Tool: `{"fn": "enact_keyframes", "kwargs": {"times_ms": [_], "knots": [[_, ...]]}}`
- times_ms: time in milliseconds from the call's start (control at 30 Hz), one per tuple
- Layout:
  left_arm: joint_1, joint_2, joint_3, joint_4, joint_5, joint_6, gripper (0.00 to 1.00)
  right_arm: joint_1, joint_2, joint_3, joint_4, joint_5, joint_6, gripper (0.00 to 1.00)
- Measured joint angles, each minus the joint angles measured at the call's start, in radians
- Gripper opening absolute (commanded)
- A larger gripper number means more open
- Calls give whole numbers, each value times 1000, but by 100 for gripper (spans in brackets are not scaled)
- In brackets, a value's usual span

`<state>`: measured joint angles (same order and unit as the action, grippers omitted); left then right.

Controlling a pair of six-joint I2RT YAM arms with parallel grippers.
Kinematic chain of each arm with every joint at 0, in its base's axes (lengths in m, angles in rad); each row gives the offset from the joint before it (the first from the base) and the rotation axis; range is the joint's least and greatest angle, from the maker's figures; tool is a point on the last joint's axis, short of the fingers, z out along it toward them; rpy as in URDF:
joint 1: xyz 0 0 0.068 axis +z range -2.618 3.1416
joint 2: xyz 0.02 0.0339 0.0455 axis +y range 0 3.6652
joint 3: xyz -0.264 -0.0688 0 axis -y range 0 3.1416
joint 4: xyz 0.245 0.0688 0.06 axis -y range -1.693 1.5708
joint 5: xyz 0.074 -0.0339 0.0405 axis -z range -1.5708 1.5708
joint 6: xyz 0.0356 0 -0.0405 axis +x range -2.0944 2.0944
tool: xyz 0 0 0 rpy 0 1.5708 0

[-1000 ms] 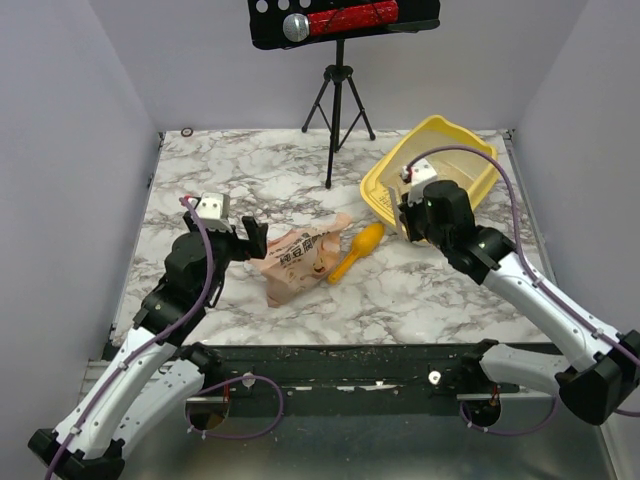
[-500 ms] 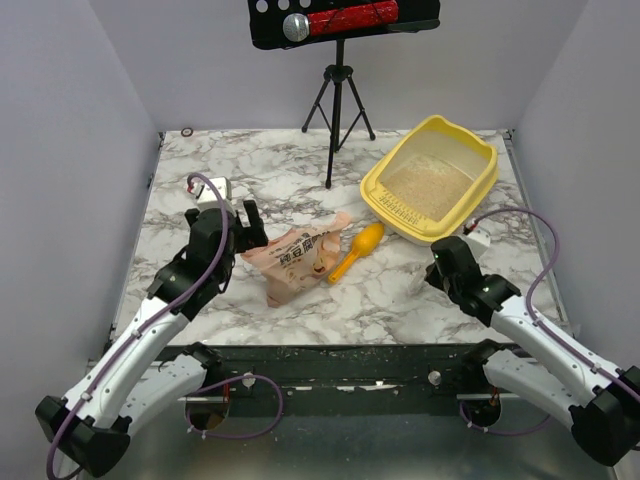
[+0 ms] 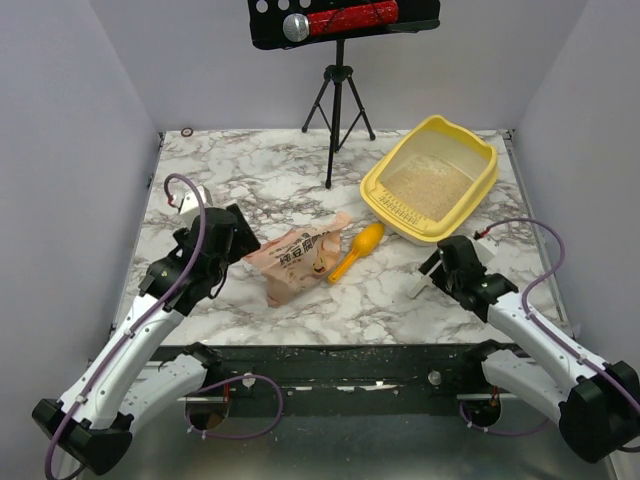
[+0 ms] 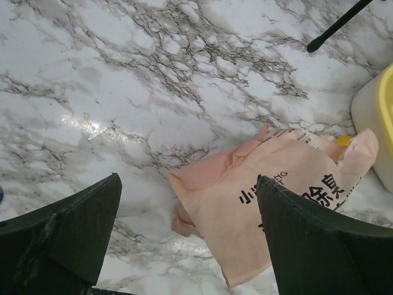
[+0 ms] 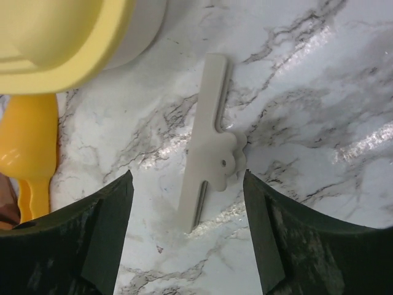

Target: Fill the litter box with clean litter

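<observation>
Marble table (image 3: 280,180), one litter box (image 3: 400,212), one scoop (image 3: 358,250)

So on the white grey-veined marble counter (image 3: 260,180) there's a crumpled tan paper bag with black print and a cartoon (image 3: 297,260), lying flat on its side about mid-counter. A small yellow-orange plastic scoop (image 3: 358,250) lies just beside its right end at an angle; can't tell if they touch. Well off to the right, a flat off-white plastic clip with a scalloped end (image 5: 206,153) lies on the marble. A black tripod (image 3: 337,100) stands at the back, holding up a black panel with a red cylinder on it (image 3: 345,22). There's a tiny dark ring (image 3: 187,132) in the far left corner.
</observation>
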<state>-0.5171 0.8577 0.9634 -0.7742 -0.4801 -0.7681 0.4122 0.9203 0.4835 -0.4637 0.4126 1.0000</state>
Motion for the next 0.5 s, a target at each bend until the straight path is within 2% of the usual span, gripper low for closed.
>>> {"fn": "enact_keyframes", "kwargs": {"times_ms": [200, 500], "knots": [[8, -85, -18, -48, 54, -175, 99, 0, -32, 77, 24, -43, -111, 81], [11, -149, -161, -27, 170, -409, 99, 0, -87, 127, 96, -177, -234, 79]]}}
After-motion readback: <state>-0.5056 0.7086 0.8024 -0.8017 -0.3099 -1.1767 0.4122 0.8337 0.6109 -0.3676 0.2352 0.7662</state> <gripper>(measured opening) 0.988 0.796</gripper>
